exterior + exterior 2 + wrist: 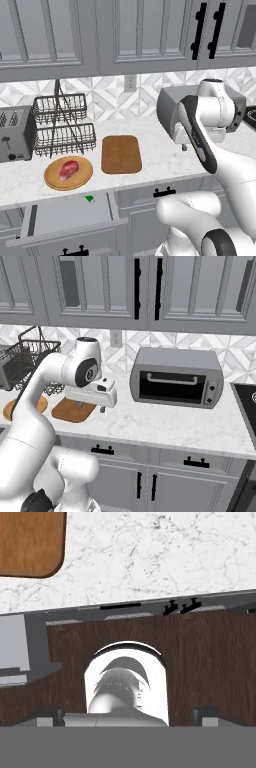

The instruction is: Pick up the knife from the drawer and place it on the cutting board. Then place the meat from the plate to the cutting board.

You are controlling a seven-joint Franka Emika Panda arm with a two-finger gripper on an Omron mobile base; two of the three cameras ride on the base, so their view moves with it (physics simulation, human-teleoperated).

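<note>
The drawer (65, 214) stands pulled open below the counter at the lower left. A small green piece of the knife (89, 198) shows at its back edge; no blade can be made out. On the counter lies the brown cutting board (121, 154), bare. Left of it, the round plate (51, 181) holds the red meat (69, 168). My gripper (90, 407) hangs open and empty over the marble, just right of the board (70, 411), fingers pointing down. In the hand view the fingertips (50, 714) sit wide apart, with the board's corner (30, 542) at the upper left.
A wire dish rack (62, 125) and a toaster (15, 134) stand behind the plate. A toaster oven (176, 378) sits on the counter right of my hand, and a stove edge (247, 401) lies beyond it. Closed cabinets hang overhead.
</note>
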